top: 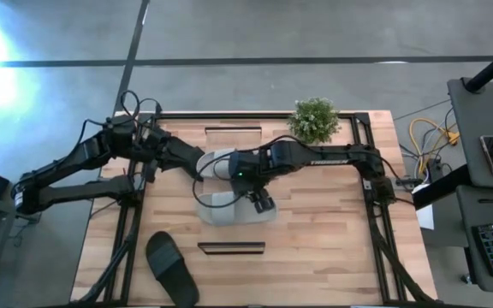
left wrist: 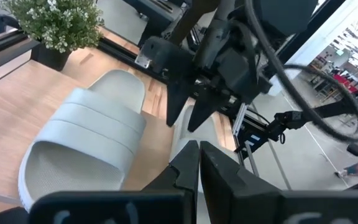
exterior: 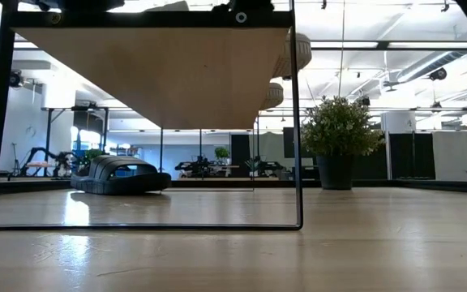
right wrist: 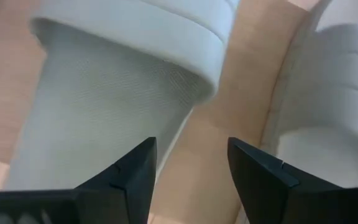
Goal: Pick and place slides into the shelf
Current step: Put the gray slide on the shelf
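- High view: strong glare bleaches the upper left corner of the floor; the table (top: 315, 222) is evenly lit.
- Low view: bright ceiling lights behind leave the shelf (exterior: 152, 73) underside shaded.
- Right wrist view: close grey slides (right wrist: 117, 93) appear soft, unfocused.

Two slides (top: 229, 208) lie side by side in the middle of the table (top: 332, 239), and my right claw (top: 262, 202) hangs just over them with its fingers apart, while my left claw (top: 202, 162) is just to the left of them. One more slide (top: 171, 267) lies alone at the front left edge, well apart from the pair. The plant (top: 314, 119) stands at the back edge, behind my right arm.
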